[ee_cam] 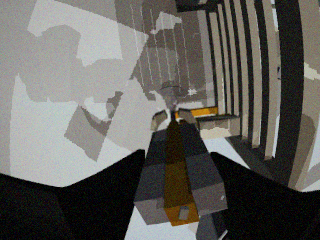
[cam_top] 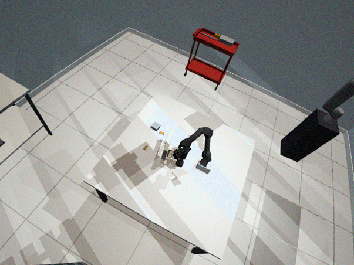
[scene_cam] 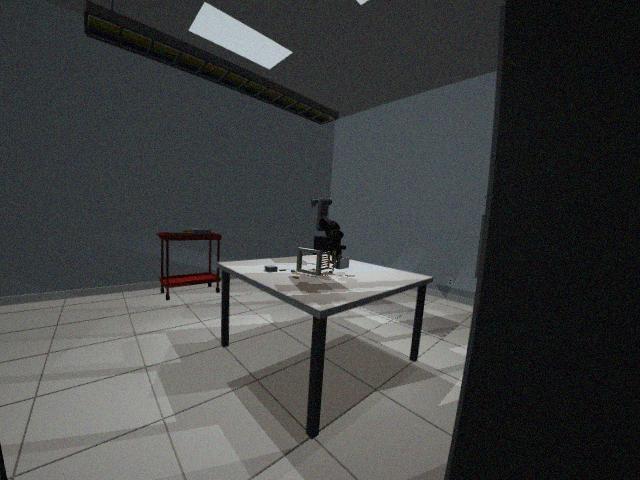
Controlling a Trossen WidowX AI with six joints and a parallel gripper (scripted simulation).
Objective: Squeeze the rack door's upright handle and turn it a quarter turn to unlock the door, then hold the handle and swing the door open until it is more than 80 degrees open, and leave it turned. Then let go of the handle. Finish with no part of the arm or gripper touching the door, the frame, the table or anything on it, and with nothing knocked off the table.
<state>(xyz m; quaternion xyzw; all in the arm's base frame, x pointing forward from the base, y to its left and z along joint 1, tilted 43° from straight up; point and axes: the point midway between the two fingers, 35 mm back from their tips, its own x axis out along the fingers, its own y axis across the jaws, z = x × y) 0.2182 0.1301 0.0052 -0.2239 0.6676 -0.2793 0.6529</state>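
The rack frame [cam_top: 166, 145] [scene_cam: 299, 260] stands upright on the table [cam_top: 197, 211] [scene_cam: 361, 299]. Its slatted door [cam_top: 171, 154] [scene_cam: 325, 262] [ee_cam: 256, 90] stands swung out from the frame, roughly square to it; the exact angle is hard to tell. The handle [ee_cam: 175, 165], an orange core between two dark grey grips, points up toward the wrist camera, its grips spread apart around the core. My black gripper [cam_top: 176, 158] [ee_cam: 178, 152] is open around the handle, one finger on each side and very close. Whether a finger still touches it, and how far it is turned, cannot be told.
A grey box [cam_top: 155, 125] [scene_cam: 270, 268], an orange block [cam_top: 161, 132] and a brown block [cam_top: 145, 147] [scene_cam: 295, 277] lie on the table beyond the frame. The arm [cam_top: 206, 144] stands on the door's side. A red cart [cam_top: 205, 70] [scene_cam: 189, 280] is off the table.
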